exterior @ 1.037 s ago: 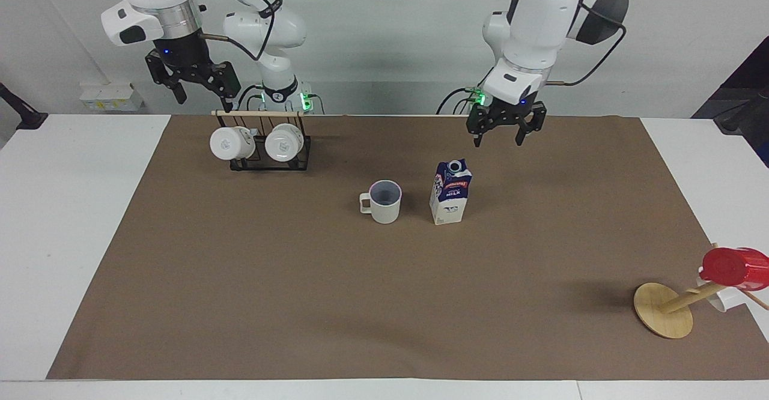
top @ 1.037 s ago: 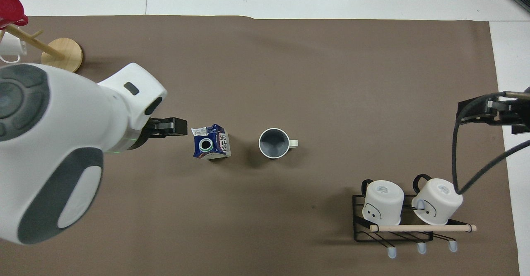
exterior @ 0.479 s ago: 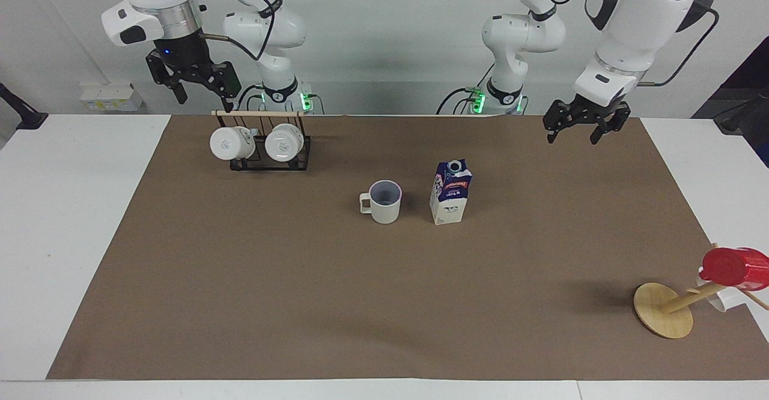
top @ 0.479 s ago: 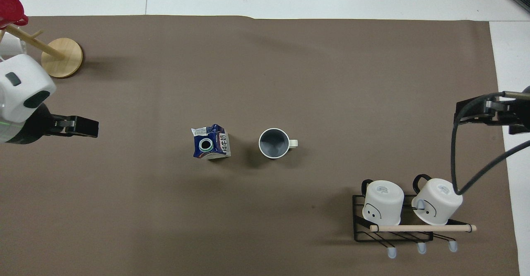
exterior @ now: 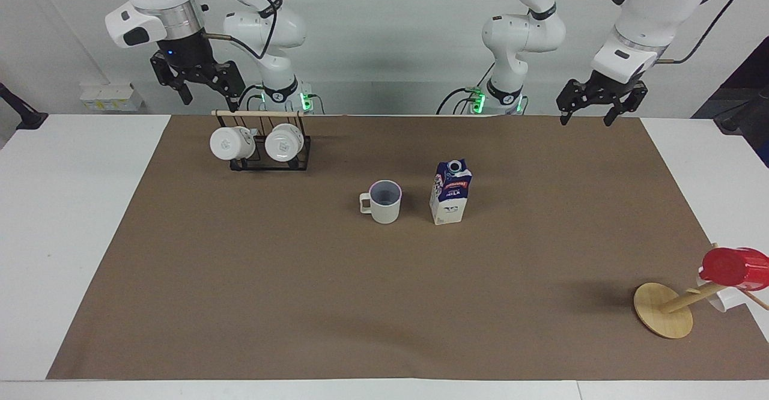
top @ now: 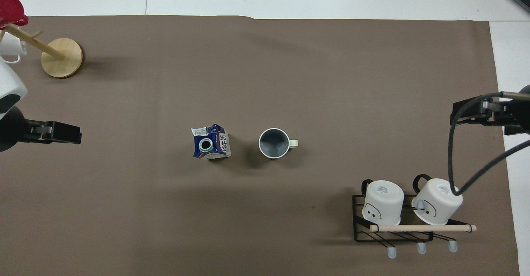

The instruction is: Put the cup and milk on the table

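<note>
Two things matter here, and both now stand on the table [exterior: 84, 208]. The cup [exterior: 384, 201] sits upright in the middle of the brown sheet [exterior: 300, 304], and the milk [exterior: 450, 191] stands upright just beside it, toward the left arm's end. They do not touch. Nothing is holding either one.

What has just changed is the left arm. A second ago the left gripper [exterior: 593, 114] hung high over the sheet right by the milk carton. Half a second ago it had swung away toward its own end of the table. Now it is higher and even more to that side, over that end of the sheet. Its fingers are spread apart and hold nothing. The milk and the cup did not move at all in that time.

To me, this means the job looks done. The milk was let go, it stayed standing, and the arm is going back to rest.

The right gripper [exterior: 203, 90] waits up in the air beside the black rack [exterior: 270, 158], farther from the robots, with its fingers apart and empty too. It has moved only a tiny bit since the earlier pictures. Two white mugs [exterior: 228, 143] hang on that rack and have not moved. Down at the left arm's end, farther from the robots, a red cup [exterior: 734, 268] sits on a tipped wooden stand [exterior: 662, 310], same as before.
</note>
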{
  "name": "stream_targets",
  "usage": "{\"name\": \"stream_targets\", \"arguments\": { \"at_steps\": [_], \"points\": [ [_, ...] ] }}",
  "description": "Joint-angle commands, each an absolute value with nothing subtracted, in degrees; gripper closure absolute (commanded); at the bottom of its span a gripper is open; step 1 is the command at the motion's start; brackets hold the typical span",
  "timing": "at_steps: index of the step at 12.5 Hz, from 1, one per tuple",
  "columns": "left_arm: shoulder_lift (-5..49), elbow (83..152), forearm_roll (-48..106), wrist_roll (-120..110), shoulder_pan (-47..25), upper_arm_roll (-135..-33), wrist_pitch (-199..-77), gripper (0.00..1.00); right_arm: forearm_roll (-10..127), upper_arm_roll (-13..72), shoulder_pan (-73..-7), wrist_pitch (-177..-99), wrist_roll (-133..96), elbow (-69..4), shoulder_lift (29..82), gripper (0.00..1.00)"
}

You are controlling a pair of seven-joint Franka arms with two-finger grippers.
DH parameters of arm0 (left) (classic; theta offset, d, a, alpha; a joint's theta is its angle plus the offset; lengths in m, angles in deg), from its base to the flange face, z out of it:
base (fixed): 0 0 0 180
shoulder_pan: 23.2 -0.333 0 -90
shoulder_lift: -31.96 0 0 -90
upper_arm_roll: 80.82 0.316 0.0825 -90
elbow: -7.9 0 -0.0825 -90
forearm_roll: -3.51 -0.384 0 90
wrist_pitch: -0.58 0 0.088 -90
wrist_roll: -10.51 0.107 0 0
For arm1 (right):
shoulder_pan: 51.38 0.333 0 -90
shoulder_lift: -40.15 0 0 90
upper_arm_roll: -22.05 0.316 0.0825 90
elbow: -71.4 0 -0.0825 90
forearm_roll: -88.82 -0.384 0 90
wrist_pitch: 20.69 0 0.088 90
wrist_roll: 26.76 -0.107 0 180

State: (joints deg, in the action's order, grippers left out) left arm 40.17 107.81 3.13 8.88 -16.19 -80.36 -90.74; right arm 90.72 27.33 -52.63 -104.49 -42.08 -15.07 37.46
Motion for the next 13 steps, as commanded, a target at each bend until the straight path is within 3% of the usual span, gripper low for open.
{"name": "stream_targets", "arguments": {
  "at_steps": [1,13],
  "points": [
    [39.87,105.55,1.58,9.37,-17.49,-80.64,-88.11,0.0,89.61,27.5,-53.31,-105.85,-40.21,-17.02,36.11,0.0],
    [39.96,105.46,2.45,9.9,-18.54,-80.29,-86.88,0.0,89.61,27.5,-53.31,-105.86,-40.38,-17.02,36.11,0.0]
  ]
}}
